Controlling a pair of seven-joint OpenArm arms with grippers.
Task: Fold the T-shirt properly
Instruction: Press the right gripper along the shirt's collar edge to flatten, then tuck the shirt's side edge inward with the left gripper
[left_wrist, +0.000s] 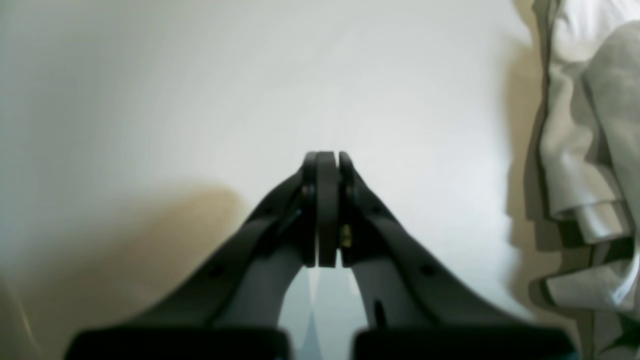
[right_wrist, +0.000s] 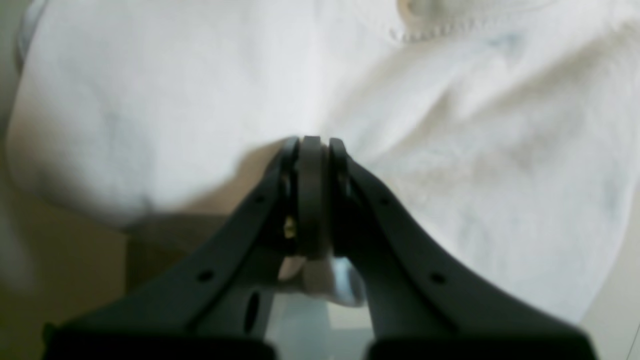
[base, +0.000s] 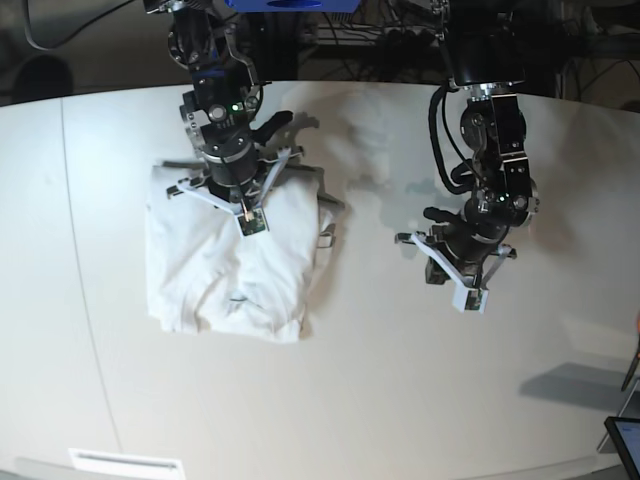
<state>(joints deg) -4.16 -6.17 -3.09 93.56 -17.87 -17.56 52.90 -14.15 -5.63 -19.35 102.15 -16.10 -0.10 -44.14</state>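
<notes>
White tabletop (base: 400, 380) fills the base view, with a seam line curving down its left side and dark cables and frame clutter along the far edge. Small white label strip (base: 126, 463) sits at the near edge, and the corner of a dark device (base: 625, 440) pokes in at bottom right. The T-shirt's right part lies between the two arms, then bare surface. Left gripper (base: 471, 297) hangs over empty table, well apart from the cloth; its wrist view shows the jaws pressed together on nothing, with the shirt's rumpled edge off to the right. Right gripper (base: 249, 224) is over the T-shirt (base: 225, 275), jaws pressed together; a bit of pale material shows low between the fingers in its wrist view, but I can't tell if fabric is actually pinched. T-shirt lies left of centre, folded into a rough rectangle, plain white, wrinkled, layers bunched along the right edge near a sleeve. Stitched hem (right_wrist: 440, 27) shows in the right wrist view.
</notes>
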